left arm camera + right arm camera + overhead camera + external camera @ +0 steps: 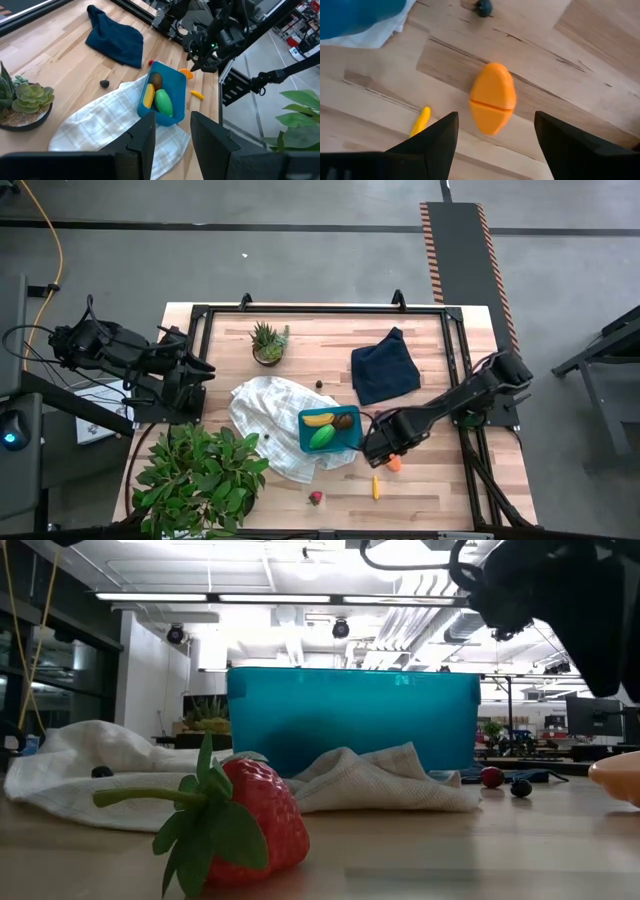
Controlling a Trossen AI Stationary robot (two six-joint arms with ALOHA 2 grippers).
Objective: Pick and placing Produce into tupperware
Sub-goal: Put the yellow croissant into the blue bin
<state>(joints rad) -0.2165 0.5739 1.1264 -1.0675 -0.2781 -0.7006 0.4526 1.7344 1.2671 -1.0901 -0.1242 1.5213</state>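
The teal tupperware (330,429) sits on a white checked cloth (265,415) near the middle of the desk (430,490), holding a yellow banana (318,419), a green fruit (322,437) and a brown round one (344,421). Just beside its right edge lies the orange wedge (492,97) on bare wood, with the right gripper (495,135) poised over it, fingers partly open and apart from it. A tiny carrot (376,486) and a red strawberry (316,498) lie nearer the front edge. A dark berry (319,384) rests near the navy cloth (385,366). The left gripper (170,142) waits at the desk's left edge, fingers partly apart and empty, beside a potted succulent (267,342) and a leafy plant (200,470).
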